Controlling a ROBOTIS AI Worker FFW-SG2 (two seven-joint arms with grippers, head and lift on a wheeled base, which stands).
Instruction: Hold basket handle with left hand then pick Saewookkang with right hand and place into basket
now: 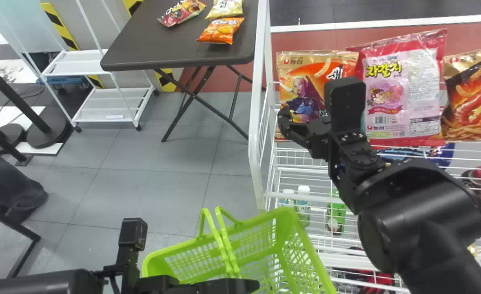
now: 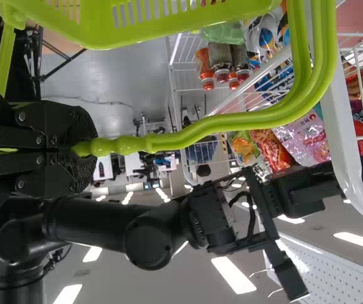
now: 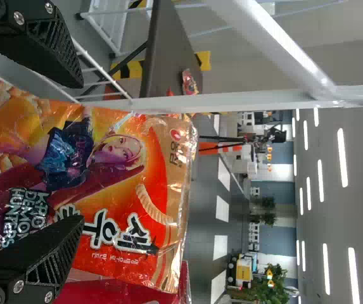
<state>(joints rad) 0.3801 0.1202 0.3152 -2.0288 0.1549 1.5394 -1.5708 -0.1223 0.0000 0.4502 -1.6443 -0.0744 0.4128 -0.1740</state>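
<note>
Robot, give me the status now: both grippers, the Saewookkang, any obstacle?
Left gripper shut on basket handle. Right gripper open at Saewookkang bag, not gripping it. Pink bag close beside, may obstruct.

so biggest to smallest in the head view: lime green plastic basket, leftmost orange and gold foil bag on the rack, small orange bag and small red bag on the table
Green basket
Orange and gold bag
Small orange bag and small red bag: too alike to rank
</note>
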